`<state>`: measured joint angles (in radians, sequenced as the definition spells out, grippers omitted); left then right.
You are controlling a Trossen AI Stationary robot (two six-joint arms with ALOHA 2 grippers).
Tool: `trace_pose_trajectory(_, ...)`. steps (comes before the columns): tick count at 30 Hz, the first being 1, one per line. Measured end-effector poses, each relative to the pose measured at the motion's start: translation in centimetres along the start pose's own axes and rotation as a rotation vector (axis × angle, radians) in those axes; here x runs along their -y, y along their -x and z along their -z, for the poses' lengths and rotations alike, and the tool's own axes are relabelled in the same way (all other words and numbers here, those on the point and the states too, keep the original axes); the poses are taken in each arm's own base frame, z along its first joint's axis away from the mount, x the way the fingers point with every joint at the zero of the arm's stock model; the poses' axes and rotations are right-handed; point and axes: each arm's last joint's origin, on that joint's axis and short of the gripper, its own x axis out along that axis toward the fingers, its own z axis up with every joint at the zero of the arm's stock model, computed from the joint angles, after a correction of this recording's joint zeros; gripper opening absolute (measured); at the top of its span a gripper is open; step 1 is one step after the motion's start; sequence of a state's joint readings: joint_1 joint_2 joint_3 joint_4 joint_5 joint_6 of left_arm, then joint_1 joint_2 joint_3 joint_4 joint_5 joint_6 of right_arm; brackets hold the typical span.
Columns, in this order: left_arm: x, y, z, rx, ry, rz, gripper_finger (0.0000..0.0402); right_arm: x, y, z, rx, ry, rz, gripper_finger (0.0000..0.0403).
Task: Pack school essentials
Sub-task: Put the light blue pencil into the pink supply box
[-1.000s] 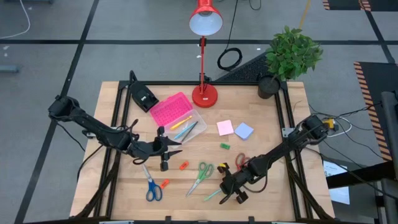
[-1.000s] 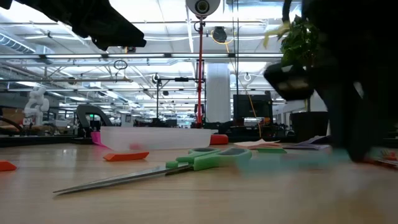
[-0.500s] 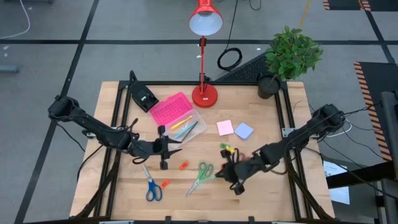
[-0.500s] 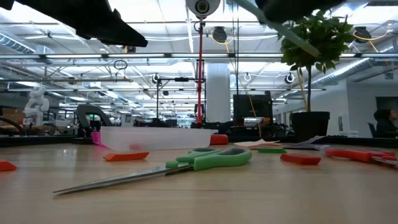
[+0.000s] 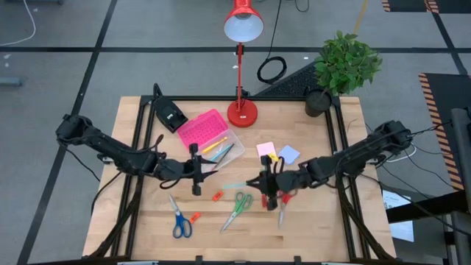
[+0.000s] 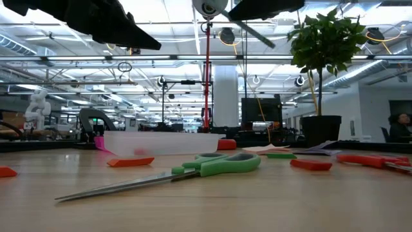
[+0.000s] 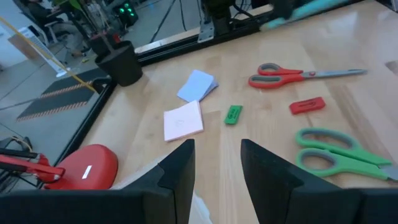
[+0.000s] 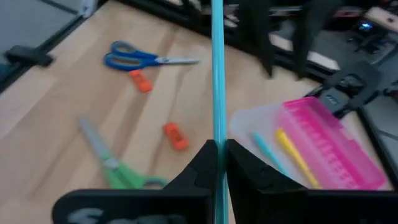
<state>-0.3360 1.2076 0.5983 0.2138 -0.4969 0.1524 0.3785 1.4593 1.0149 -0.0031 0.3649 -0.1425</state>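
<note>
From overhead we look straight down on the whole table point(image 5: 147, 221) and both arms. Our low view sits at tabletop level, close behind the green scissors point(image 6: 212, 166), facing the room. Each wrist camera looks forward past its fingers; both catch those scissors point(image 7: 336, 155), perhaps blurred in the right's point(image 8: 118, 174).

Light: bright, even — ceiling strips glare in low view | Blur: right wrist view soft — shadows faint
</note>
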Motion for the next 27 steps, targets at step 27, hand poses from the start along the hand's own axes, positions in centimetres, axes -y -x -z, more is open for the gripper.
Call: trace_pose_trajectory(27, -0.5, -2.6, -0.9, 0.199, 0.226, 0.126, 0.0143, 5.3, 0.7, 5.6, 0.745, -0.239, 0.073, 0.0013)
